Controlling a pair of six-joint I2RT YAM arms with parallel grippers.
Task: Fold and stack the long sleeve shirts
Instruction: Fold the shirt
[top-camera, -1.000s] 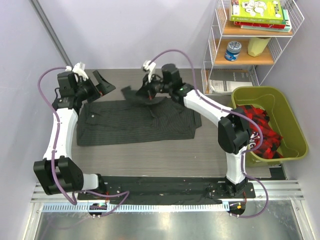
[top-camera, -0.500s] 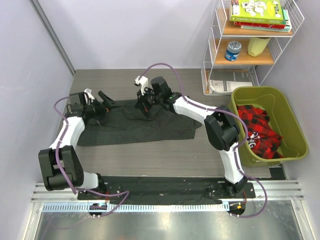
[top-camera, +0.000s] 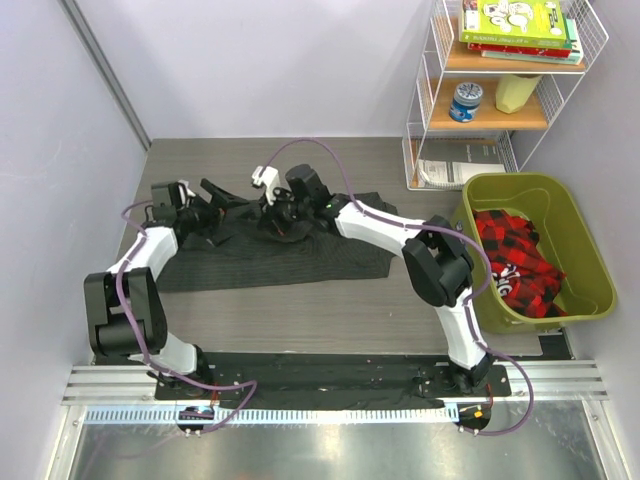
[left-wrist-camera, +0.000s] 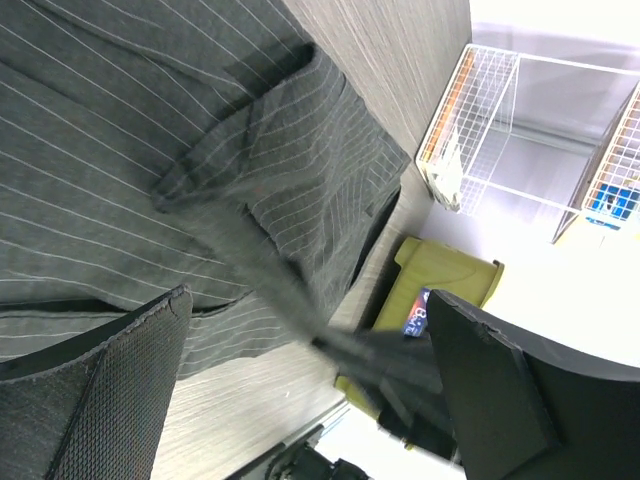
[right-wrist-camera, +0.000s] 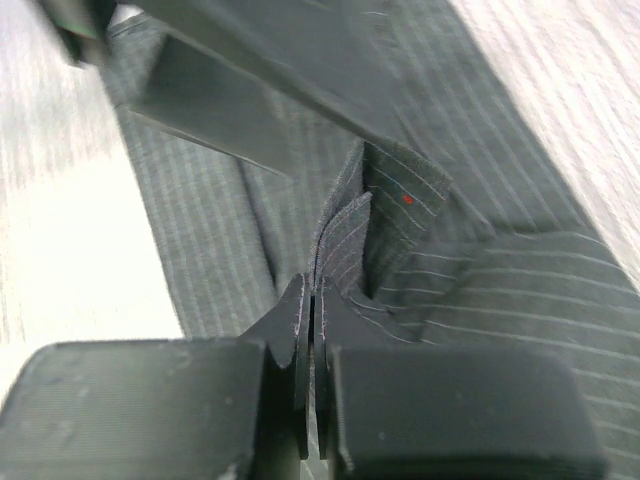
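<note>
Left end effector (top-camera: 225, 203) is sitting low over the far left corner of the long sleeve shirt (top-camera: 300, 255), fingers spread wide, gripping nothing. The shirt is lying mostly flat mid-table (top-camera: 330, 310). Right end effector (top-camera: 272, 213) is pinching a raised fold near its far edge, fingers clamped tight on cloth.

We see soft, even light on the shirt (top-camera: 270, 258); beyond the shirt, wrist views blur and one background overexposes white.
</note>
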